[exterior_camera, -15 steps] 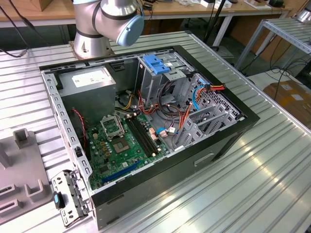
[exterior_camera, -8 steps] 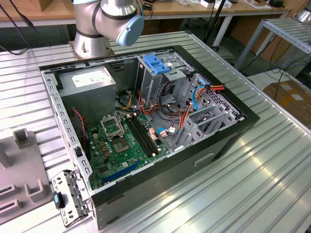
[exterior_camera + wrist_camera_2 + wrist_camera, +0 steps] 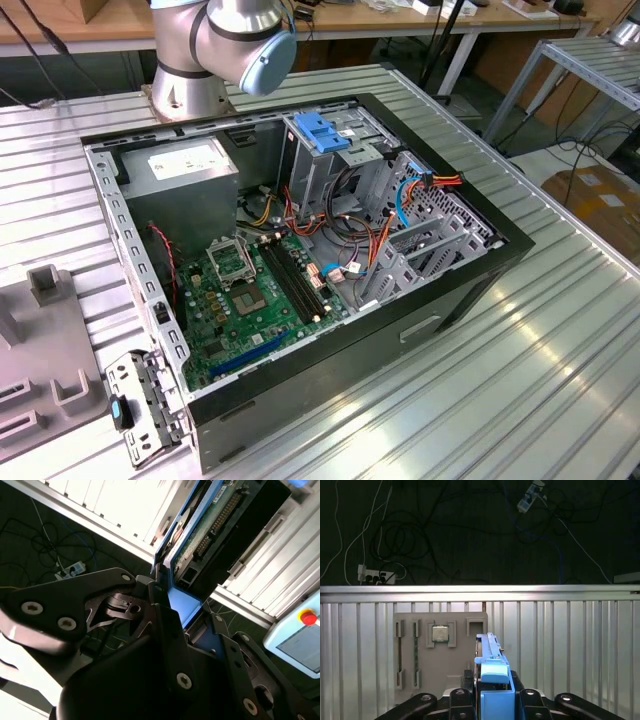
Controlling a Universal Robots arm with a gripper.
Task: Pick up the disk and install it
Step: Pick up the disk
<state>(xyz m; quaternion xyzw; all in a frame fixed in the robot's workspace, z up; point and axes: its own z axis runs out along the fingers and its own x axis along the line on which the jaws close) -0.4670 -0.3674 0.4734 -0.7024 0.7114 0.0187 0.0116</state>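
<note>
Robot gripper holding a hard disk edge-on above a ribbed metal table.

Nearest, in the first wrist view, the black metal gripper [image 3: 493, 702] is closed on the flat silver-grey metal disk in blue plastic carrier rails [image 3: 491, 665], apparently clamped at one rail end. The disk's long axis runs straight out from the jaws, away from the wrist. The second wrist view shows its green circuit-board face [image 3: 202, 535]. Beyond the disk's far end, a flat grey fixture plate [image 3: 445, 670] carrying a small square silver chip [image 3: 439, 633] rests on the ribbed aluminium table [image 3: 570, 650]. Farther still are loose floor cables [image 3: 395, 535]. In the exterior view, the open black computer case [image 3: 330, 400] holds an upright metal cage with a blue plastic top [image 3: 322, 135] at its far side.
</note>
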